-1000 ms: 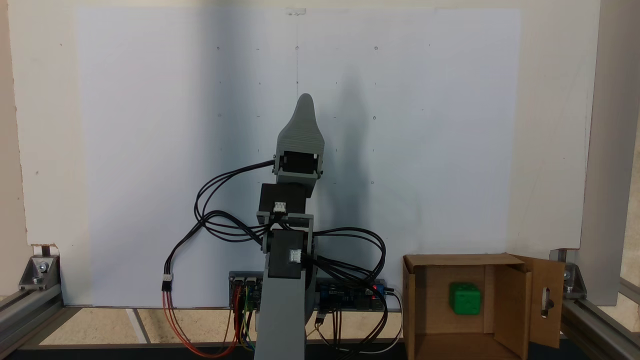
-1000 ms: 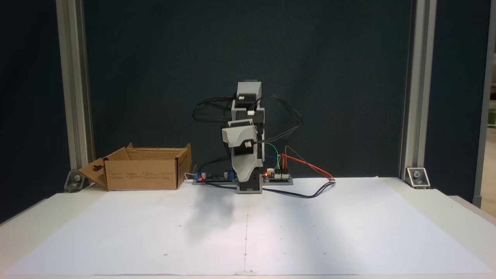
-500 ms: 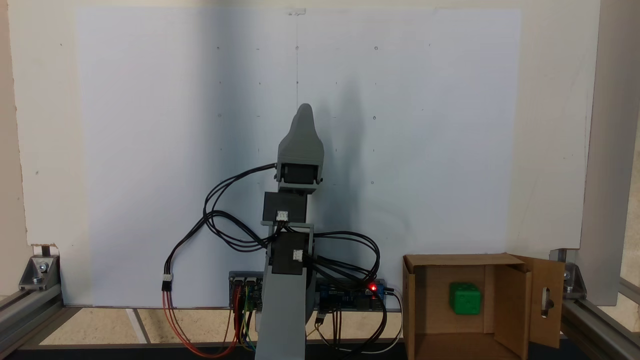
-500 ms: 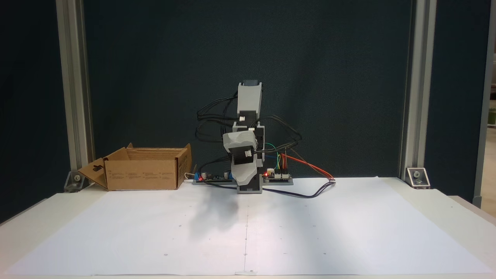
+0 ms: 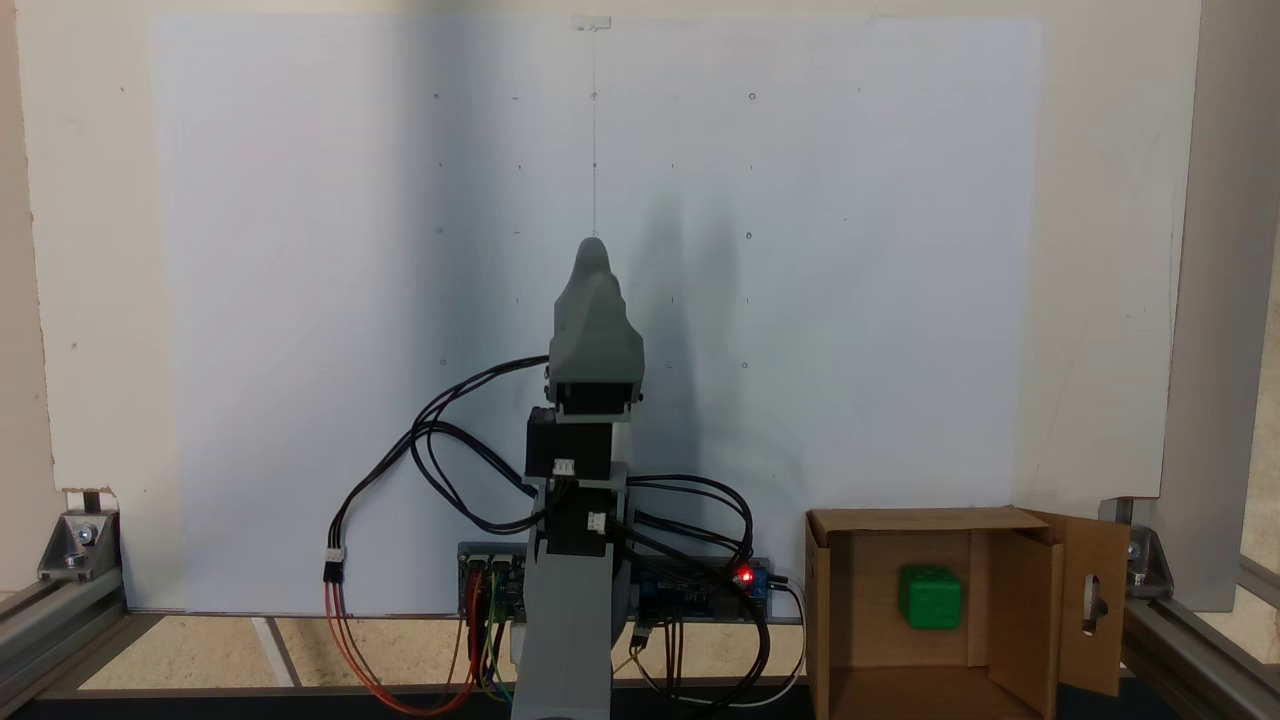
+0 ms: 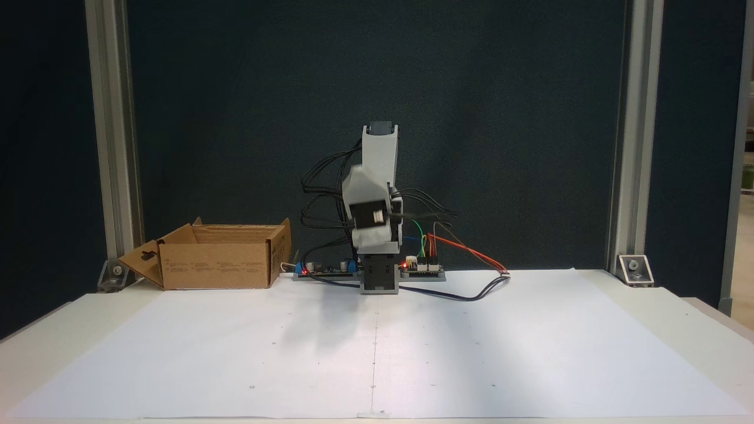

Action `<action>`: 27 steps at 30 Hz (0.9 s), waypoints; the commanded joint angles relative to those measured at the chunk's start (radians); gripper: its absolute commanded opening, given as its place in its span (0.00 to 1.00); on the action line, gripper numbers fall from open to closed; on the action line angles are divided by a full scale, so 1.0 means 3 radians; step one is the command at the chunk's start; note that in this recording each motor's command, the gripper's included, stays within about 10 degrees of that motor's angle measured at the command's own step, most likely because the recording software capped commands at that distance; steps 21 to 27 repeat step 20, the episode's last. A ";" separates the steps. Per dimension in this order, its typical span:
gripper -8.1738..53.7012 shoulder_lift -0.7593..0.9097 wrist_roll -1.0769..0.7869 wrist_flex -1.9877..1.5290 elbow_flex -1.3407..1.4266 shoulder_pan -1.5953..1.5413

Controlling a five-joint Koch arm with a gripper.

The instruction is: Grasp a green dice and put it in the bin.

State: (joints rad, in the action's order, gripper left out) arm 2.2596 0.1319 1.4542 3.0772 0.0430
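Evidently complete: green dice (image 5: 929, 597) lies inside the cardboard bin (image 5: 825, 600), on its floor. Pincer (image 5: 594, 250) folded above the arm base, well apart from the bin; jaws overlap, so opening cannot be told. Nothing apparently left.

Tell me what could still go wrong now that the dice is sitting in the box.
Little looks at risk: the green dice already lies inside the bin, apart from the gripper, which points over the white paper.

1. The loose black cables loop beside the arm's joints and might snag as it folds.

2. The bin stands close to the arm's base, so a wide swing could nudge it.
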 commanded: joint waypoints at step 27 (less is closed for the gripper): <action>0.85 0.0358 0.0026 0.0747 0.0169 -0.0005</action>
